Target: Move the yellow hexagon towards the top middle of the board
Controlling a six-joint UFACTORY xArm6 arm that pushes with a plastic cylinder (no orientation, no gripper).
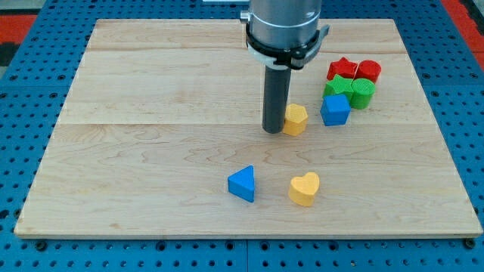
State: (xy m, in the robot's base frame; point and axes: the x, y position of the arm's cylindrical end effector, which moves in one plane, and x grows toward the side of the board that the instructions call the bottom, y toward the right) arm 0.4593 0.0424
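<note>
The yellow hexagon (296, 119) lies on the wooden board (151, 151), right of the board's middle. My tip (273, 131) stands on the board right against the hexagon's left side, touching or nearly touching it. The rod rises from there to the grey arm body (285, 26) at the view's top, over the top middle of the board.
A blue block (335, 109) sits just right of the hexagon. Behind it are a green block (339, 86), a green cylinder (362, 92), a red star (343, 69) and a red cylinder (369, 71). A blue triangle (243, 183) and a yellow heart (304, 189) lie lower down.
</note>
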